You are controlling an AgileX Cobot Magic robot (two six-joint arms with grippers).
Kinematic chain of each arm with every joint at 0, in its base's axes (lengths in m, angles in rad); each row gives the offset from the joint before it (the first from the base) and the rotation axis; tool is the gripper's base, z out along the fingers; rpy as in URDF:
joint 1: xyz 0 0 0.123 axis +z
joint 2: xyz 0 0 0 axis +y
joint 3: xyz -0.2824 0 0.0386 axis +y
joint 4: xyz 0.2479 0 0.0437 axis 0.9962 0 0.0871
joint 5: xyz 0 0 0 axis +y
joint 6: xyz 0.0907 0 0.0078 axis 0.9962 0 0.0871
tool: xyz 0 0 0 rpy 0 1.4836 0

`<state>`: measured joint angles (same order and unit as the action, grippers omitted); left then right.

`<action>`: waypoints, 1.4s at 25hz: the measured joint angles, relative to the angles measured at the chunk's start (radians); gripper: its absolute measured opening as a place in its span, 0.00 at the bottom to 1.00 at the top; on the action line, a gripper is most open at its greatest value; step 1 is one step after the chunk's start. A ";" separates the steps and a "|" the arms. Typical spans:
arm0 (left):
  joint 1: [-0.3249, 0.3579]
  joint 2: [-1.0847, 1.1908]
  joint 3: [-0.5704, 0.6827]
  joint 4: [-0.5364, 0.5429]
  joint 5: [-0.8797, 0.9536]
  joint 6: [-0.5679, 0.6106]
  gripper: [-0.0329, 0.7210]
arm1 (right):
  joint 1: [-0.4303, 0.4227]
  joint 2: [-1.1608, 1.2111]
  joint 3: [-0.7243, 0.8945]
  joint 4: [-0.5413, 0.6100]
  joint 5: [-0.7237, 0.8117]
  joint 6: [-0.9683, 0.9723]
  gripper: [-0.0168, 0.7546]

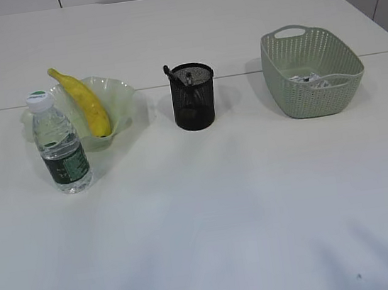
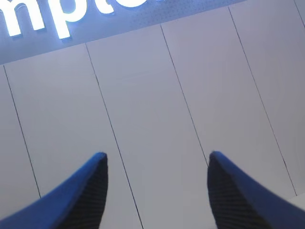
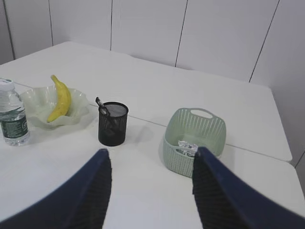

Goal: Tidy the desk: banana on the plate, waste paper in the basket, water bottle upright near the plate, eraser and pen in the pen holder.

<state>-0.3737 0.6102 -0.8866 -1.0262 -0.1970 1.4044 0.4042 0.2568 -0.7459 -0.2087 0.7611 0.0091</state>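
On the table (image 1: 258, 201): one banana (image 1: 85, 102), one bottle (image 1: 60, 145), one basket (image 1: 311, 72).

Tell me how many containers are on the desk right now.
3. The plate with the banana sits at left, the mesh pen holder in the middle, and the basket at right. The upright water bottle would make four.

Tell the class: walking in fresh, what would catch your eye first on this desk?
Probably the yellow banana lying in the pale green plate at back left, with the upright water bottle just in front. Then the black mesh pen holder in the middle and the green basket holding crumpled paper at right.
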 joint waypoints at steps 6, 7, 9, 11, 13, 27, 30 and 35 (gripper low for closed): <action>0.000 0.000 0.000 -0.002 0.031 0.002 0.66 | 0.000 -0.075 0.000 0.021 0.109 -0.019 0.55; 0.000 0.000 0.000 -0.002 0.033 0.002 0.66 | 0.000 -0.086 0.000 0.027 0.123 -0.023 0.55; 0.000 0.000 0.000 -0.002 0.040 0.002 0.66 | 0.000 -0.114 0.000 0.047 0.147 -0.028 0.55; 0.000 0.000 0.000 -0.002 0.044 0.002 0.66 | 0.000 -0.136 0.000 0.062 0.166 -0.032 0.55; 0.000 0.000 0.000 -0.002 0.048 0.002 0.66 | 0.000 -0.157 0.000 0.069 0.204 -0.039 0.55; 0.000 0.000 0.000 -0.002 0.060 0.002 0.66 | -0.078 -0.275 0.000 0.144 0.341 -0.049 0.55; 0.000 0.000 0.000 -0.002 0.080 0.002 0.66 | -0.114 -0.277 0.013 0.193 0.349 -0.049 0.55; 0.000 -0.002 0.000 -0.002 0.086 0.002 0.66 | -0.139 -0.277 0.046 0.270 0.358 -0.051 0.55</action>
<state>-0.3742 0.6083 -0.8866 -1.0278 -0.1115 1.4061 0.2651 -0.0201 -0.6996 0.0618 1.1193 -0.0416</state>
